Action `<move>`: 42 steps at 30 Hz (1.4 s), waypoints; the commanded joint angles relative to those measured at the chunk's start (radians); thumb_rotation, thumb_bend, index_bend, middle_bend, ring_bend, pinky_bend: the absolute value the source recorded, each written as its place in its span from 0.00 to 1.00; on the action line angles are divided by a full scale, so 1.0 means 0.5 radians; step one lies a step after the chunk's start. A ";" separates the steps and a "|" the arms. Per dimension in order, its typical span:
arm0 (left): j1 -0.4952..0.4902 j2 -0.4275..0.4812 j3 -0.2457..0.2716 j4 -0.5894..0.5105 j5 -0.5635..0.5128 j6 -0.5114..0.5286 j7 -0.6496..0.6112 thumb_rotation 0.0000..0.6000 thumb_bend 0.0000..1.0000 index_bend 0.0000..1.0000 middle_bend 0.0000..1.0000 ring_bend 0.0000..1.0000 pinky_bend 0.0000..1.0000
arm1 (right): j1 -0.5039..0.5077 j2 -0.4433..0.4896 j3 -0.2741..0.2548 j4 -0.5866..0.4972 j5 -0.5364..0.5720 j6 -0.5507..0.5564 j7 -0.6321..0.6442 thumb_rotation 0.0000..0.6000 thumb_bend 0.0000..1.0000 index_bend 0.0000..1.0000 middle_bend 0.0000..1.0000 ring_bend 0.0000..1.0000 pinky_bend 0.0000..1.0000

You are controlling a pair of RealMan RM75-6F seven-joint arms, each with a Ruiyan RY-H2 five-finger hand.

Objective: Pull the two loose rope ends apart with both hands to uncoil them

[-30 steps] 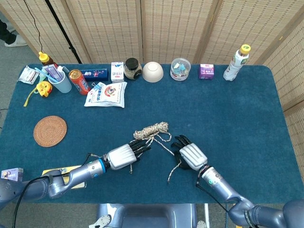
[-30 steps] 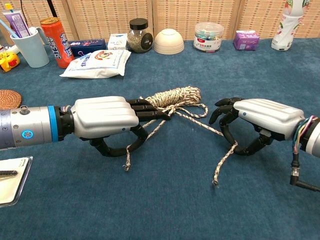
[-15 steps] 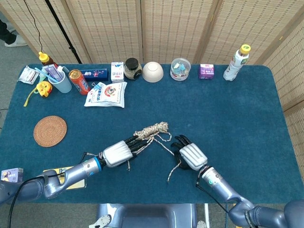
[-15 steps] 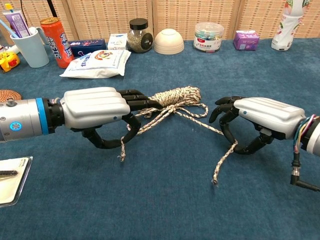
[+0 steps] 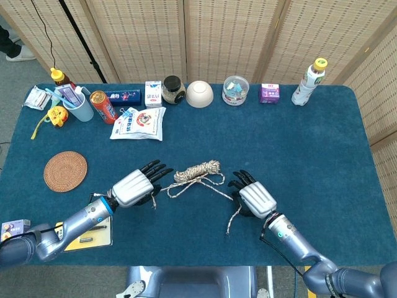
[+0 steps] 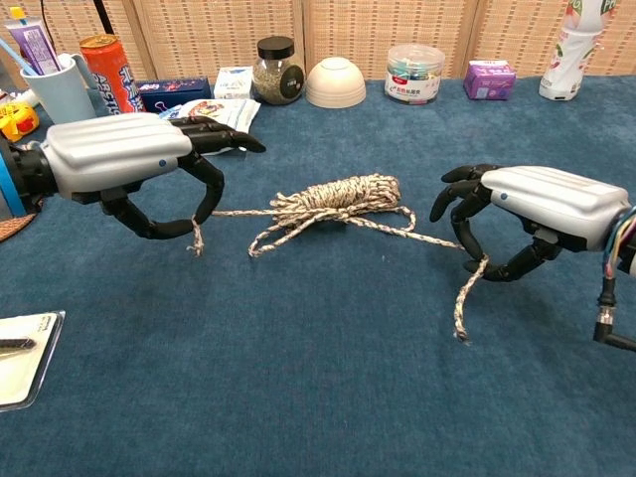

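Note:
A speckled rope lies in a loose coil (image 5: pixel 197 170) (image 6: pixel 338 194) on the blue table. My left hand (image 5: pixel 133 186) (image 6: pixel 129 164) sits left of the coil and pinches the left rope end (image 6: pixel 197 231), which runs taut from the coil and dangles below the thumb. On the coil's right, my right hand (image 5: pixel 255 198) (image 6: pixel 542 214) has its fingers curled around the other strand. That right rope end (image 5: pixel 231 223) (image 6: pixel 462 313) trails down toward the front edge. Both hands are raised slightly off the cloth.
Along the back stand a cup with toothbrushes (image 5: pixel 77 107), a red can (image 5: pixel 103 106), a snack bag (image 5: pixel 139 123), a jar (image 5: pixel 173 90), a bowl (image 5: pixel 200 94), a plastic tub (image 5: pixel 236 90), a purple box (image 5: pixel 269 93) and a bottle (image 5: pixel 308 82). A woven coaster (image 5: pixel 65 171) lies left.
My left hand has pulled left and away from the coil, drawing its rope end out straight. The right hand has shifted slightly right with its strand, and the coil has loosened a little.

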 commanded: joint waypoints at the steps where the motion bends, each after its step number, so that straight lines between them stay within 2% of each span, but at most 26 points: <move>1: 0.038 0.055 -0.015 -0.023 -0.027 0.040 -0.024 1.00 0.43 0.67 0.08 0.00 0.00 | -0.003 0.026 0.010 -0.016 0.005 0.011 -0.015 1.00 0.39 0.67 0.27 0.07 0.00; 12: 0.131 0.191 -0.051 -0.065 -0.074 0.119 -0.077 1.00 0.43 0.67 0.11 0.00 0.00 | -0.014 0.131 0.044 -0.077 0.034 0.035 -0.033 1.00 0.39 0.68 0.28 0.07 0.00; 42: 0.294 0.371 -0.165 -0.004 -0.205 0.190 -0.195 1.00 0.44 0.67 0.12 0.00 0.00 | -0.113 0.322 0.097 -0.092 0.107 0.149 0.049 1.00 0.39 0.68 0.29 0.09 0.00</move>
